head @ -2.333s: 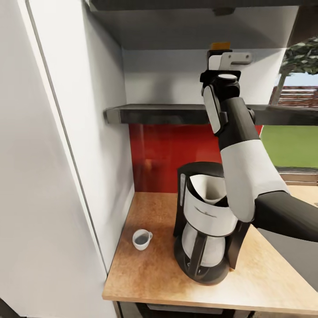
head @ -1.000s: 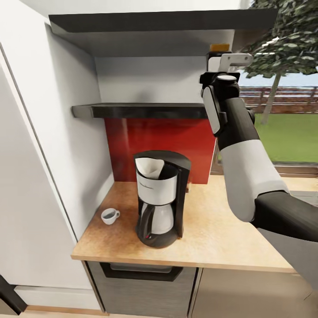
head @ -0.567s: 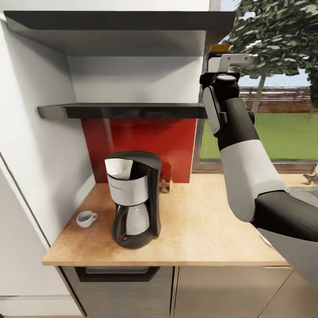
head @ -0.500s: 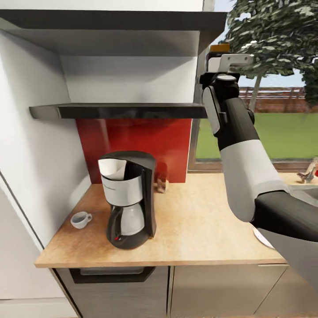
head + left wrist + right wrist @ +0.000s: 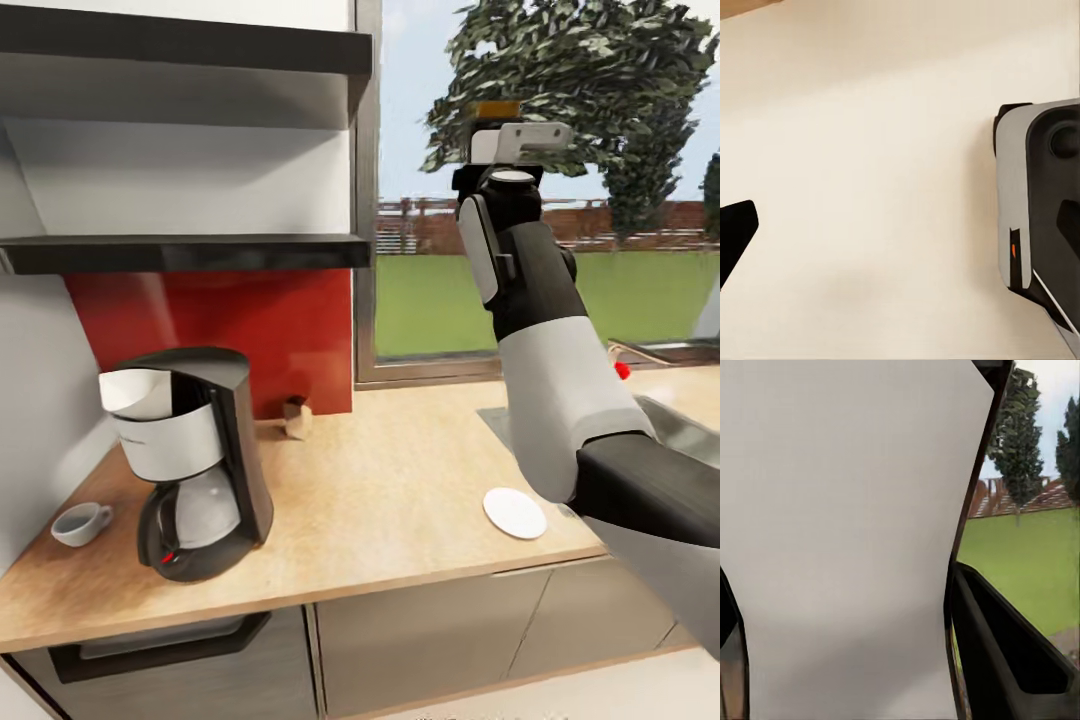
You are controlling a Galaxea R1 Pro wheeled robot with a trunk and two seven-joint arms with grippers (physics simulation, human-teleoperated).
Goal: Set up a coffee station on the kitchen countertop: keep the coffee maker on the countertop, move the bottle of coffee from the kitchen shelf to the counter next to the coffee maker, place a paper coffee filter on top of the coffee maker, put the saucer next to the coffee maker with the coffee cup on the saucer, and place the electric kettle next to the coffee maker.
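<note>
Listing hazards first, then blind spots.

**Hazards, as judged**
- The right pincer (image 5: 502, 140) is raised in the upper centre-right of the head view and closed on the bottle of coffee (image 5: 497, 108). Only the bottle's yellow cap peeks above the pincer. A loose hold at that height could drop the bottle onto the worktop (image 5: 400, 480).
- The coffee maker (image 5: 190, 470) stands at lower left with the paper coffee filter (image 5: 135, 392) seated loosely in its top. An arm swung low while setting the bottle beside the machine could knock the filter out or shove the machine.
- The saucer (image 5: 514, 512) lies at lower centre-right, near the worktop's front edge and just beside the right forearm. A brush from the arm could push it off.
- The coffee cup (image 5: 80, 522) sits at far left, beside the coffee maker and well apart from the saucer. It has not yet been placed on the saucer.
- The kitchen shelf (image 5: 200, 252), at left middle, carries nothing visible.

**Hidden or unclear**
- The right wrist view has a broad white surface (image 5: 847, 540) between the dark fingers (image 5: 1005, 652), presumably the bottle's label.
- The left pincer's fingertip (image 5: 733, 232) is cut off at the left edge of its view, so I cannot tell how far the pincer is spread.
- A small brown item (image 5: 295, 418) by the red backsplash is too small to identify.
- The sink (image 5: 680, 430) is cropped at the right edge.
</note>
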